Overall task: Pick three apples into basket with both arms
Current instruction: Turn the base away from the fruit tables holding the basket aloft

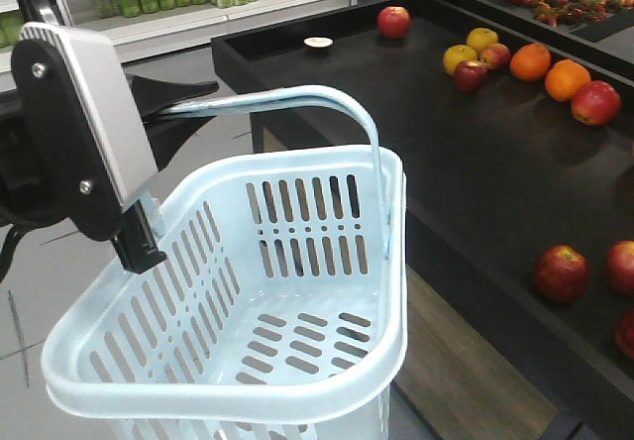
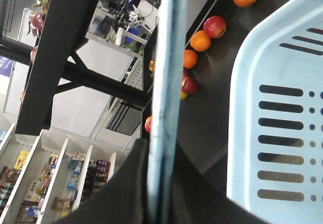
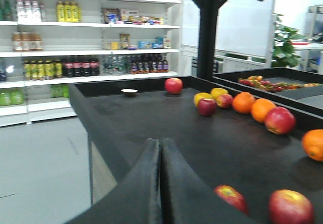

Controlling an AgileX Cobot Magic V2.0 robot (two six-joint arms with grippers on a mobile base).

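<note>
L gripper point(image 2: 160, 163) is clamped on the hoop handle point(image 1: 297, 98) of the basket point(image 1: 228, 385), held just beside the black table point(image 1: 475, 163). R gripper point(image 3: 160, 178) has fingers pressed together. Three apples point(image 1: 562, 272) lie on table's near-right part, apart from basket

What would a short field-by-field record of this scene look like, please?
basket: empty, beside the table
left gripper: shut on the basket's handle
right gripper: shut, holding nothing, facing the table
red apples: on the black table, none in the basket
other fruit: oranges and yellow apples farther back on the table
</note>
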